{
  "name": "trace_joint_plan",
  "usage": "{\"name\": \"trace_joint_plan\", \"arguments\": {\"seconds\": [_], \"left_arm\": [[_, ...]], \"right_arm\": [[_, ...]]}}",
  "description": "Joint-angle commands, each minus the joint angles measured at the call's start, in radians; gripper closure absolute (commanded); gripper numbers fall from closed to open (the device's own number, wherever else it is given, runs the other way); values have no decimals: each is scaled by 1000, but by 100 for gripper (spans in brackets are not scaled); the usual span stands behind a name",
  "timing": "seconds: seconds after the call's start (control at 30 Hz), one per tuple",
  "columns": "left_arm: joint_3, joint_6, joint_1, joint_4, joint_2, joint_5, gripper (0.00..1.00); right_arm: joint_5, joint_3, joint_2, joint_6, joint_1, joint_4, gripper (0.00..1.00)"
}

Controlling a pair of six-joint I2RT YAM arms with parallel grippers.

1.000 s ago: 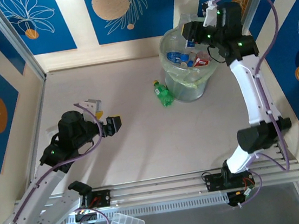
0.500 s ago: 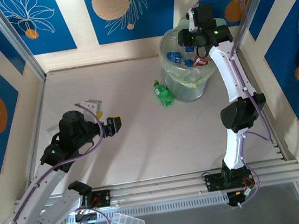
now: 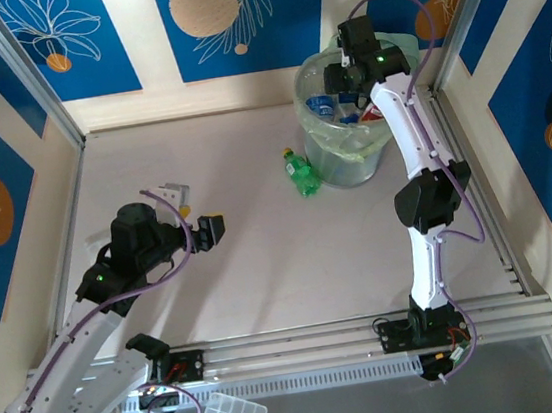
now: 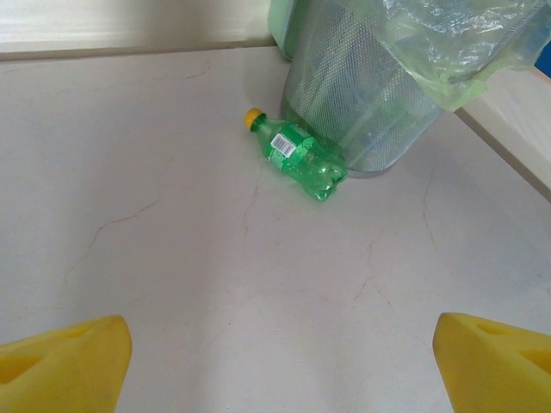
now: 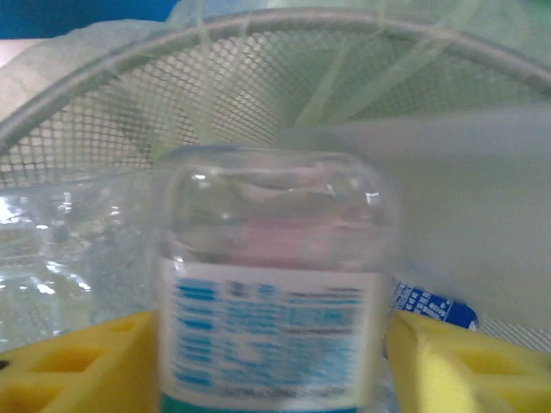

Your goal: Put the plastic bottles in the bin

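Green bottle (image 4: pixel 301 162), yellow cap (image 4: pixel 251 116); pale-green bin (image 4: pixel 362 103)

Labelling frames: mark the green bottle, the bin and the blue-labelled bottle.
green bottle (image 4: pixel 297 157), left wrist view, mid-body.
bin (image 4: pixel 353 95), left wrist view, mesh wall.
blue-labelled bottle (image 5: pixel 271 327), right wrist view, blue label.

The pale beige table top (image 3: pixel 262 259) is smooth, crossed by faint hairline veins, and low cream walls close it on the left, far and right sides. Toward its far right corner a round, translucent pale-green waste bin (image 3: pixel 336 159) stands upright, its mesh wall lined with a thin plastic bag folded over the rim. Just left of the bin's foot a small green plastic bottle (image 3: pixel 300 174) with a yellow cap and a white label lies on its side. Its base seems to touch the bin, though the view is too coarse to be sure. Silver metal rails (image 3: pixel 293 345) cross the near edge.
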Motion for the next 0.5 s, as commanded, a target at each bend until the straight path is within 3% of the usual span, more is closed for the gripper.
{"name": "trace_joint_plan", "arguments": {"seconds": [0.0, 0.2, 0.47], "left_arm": [[-9, 19, 3, -16, -25, -34, 10], [-9, 21, 3, -14, -37, -43, 10], [-12, 14, 3, -15, -49, -52, 10]], "right_arm": [[23, 39, -50, 32, 13, -10, 23], [-20, 41, -126, 61, 9, 26, 22], [-85, -17, -143, 73, 0, 25, 40]]}}
